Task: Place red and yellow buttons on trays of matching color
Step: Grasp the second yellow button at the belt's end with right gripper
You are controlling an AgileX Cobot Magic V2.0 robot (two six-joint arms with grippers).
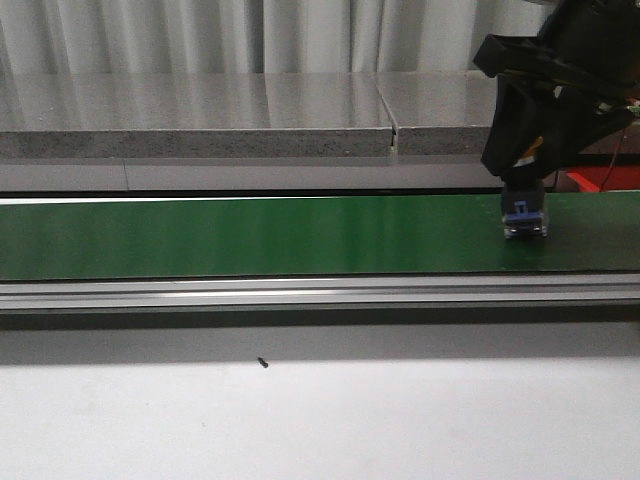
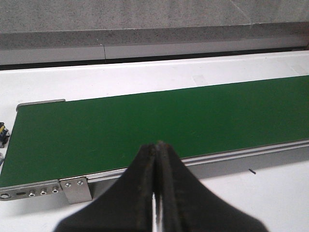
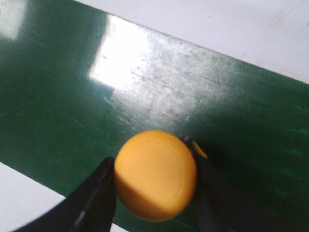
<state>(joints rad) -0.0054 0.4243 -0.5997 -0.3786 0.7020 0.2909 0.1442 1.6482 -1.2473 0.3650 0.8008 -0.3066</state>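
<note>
My right gripper (image 3: 155,186) is closed on the yellow button (image 3: 155,175), with one finger on each side of its round cap, and it hangs low over the green belt (image 1: 250,235) at the right part of the front view, where I see a small blue and grey body (image 1: 525,218) under the arm that I take to be the lower part of the button. My left gripper (image 2: 157,193) holds nothing and its fingers are pressed together, above the near edge of the belt at the left end. The main risk, as I judge it, is the grip itself: the cap is round and smooth and the fingers touch only its sides, so a quick lift or turn can let it slip or rotate out and fall back on the belt. I cannot tell whether the button is clear of the belt surface or touching it. If it touches, a sideways move could drag it. No tray shows clearly in any view; only a red thing (image 1: 603,178) sits behind the belt at the far right, half hidden by my arm. For room, the belt is open to the left, the metal rail (image 1: 300,292) runs along the near edge, and the white table (image 1: 320,420) in front is free except for a small dark speck (image 1: 262,363).
</note>
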